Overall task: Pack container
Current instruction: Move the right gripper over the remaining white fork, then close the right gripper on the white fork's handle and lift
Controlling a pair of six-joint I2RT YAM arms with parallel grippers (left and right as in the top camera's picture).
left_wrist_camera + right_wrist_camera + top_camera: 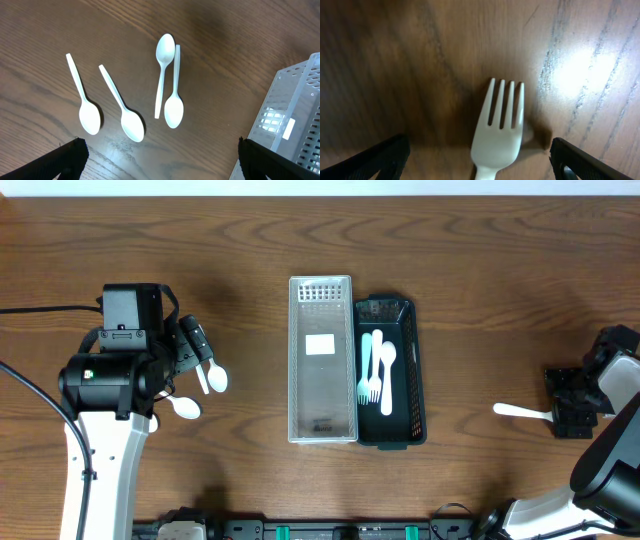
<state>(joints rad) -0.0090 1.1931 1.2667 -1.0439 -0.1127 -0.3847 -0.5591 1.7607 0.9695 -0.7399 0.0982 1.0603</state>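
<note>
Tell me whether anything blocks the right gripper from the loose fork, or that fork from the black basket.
Nothing visible does. The right gripper is open, the fork lying on the table between its fingers; only bare wood separates the fork from the black basket.

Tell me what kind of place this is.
Probably a robotics lab bench, not a kitchen: robot arms flank a wood-grain table, with a clear bin beside a black basket and loose white plastic spoons.

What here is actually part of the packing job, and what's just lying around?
For the job: clear tray, black basket with cutlery inside, four spoons, loose fork.
Just lying about: nothing.
</note>
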